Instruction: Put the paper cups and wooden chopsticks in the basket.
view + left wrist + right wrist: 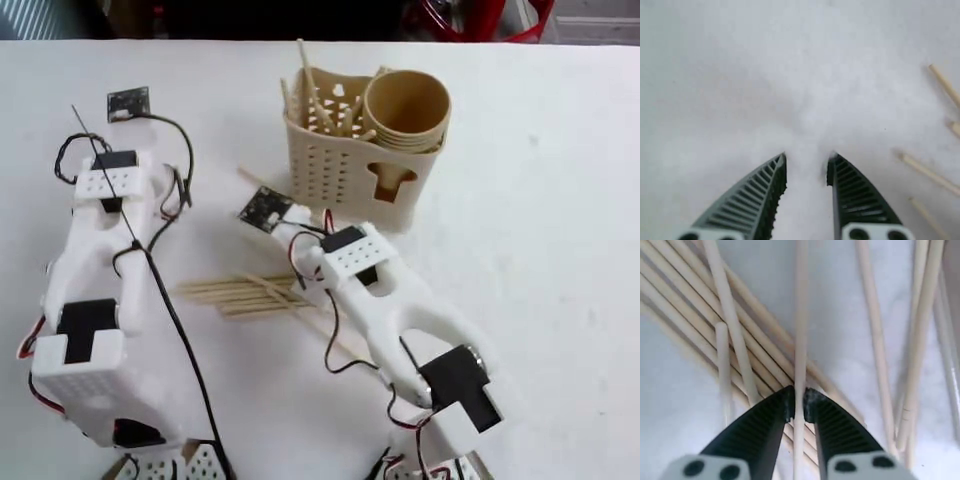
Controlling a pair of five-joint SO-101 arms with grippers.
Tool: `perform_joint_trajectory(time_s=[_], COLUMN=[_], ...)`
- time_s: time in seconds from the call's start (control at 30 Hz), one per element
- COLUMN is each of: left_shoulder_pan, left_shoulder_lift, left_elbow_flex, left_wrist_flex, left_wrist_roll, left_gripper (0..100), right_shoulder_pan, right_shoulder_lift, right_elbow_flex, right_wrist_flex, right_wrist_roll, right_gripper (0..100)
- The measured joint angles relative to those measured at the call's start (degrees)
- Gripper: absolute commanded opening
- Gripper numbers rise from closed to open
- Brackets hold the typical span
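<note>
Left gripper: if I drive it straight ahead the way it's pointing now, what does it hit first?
Most likely the bare table, straight ahead of the open left gripper. The chopsticks lie off to one side, outside that line. How near the surface is, I cannot tell.

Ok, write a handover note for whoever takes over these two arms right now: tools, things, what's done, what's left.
Left tool: open, over bare table, holding nothing.
Right tool: shut on a single chopstick at the loose pile lying on the table.
Done: paper cups sit stacked in the basket; several chopsticks stand in it beside them.
Left: the single chopstick and the loose pile must go into the basket.
</note>
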Motion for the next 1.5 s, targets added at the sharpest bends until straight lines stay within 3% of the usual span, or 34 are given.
perform_joint_trajectory(time_s=[0.2, 0.37, 0.67, 0.77, 0.97, 1.17, 1.5], left_shoulder_pan=[0.0, 0.0, 0.0, 0.0, 0.0, 0.0, 0.0], left_shoulder_lift=[0.0, 0.0, 0.0, 0.0, 0.0, 0.0, 0.0], left_elbow_flex=[0.0, 0.0, 0.3, 0.3, 0.3, 0.3, 0.3], left_wrist_flex=[0.0, 0.0, -1.0, -1.8, -2.1, -2.1, -2.1], left_wrist_roll=[0.0, 0.0, 0.0, 0.0, 0.0, 0.0, 0.0], left_gripper=[15, 15, 15, 15, 15, 15, 15], right_shoulder_pan=[3.2, 7.7, 8.0, 8.0, 7.9, 8.1, 8.4], right_shoulder_lift=[-6.2, -23.3, -52.0, -52.6, -45.5, -31.4, -21.6], right_elbow_flex=[0.8, 0.8, -6.4, -12.0, -18.4, -20.6, -22.9], right_wrist_flex=[0.6, 2.1, 0.6, -4.4, -19.9, -35.1, -37.5], right_wrist_roll=[-0.1, -5.1, -7.1, -7.8, -19.3, -21.4, -21.4], right_gripper=[1.7, 1.7, 1.6, 1.6, 1.7, 1.7, 2.2])
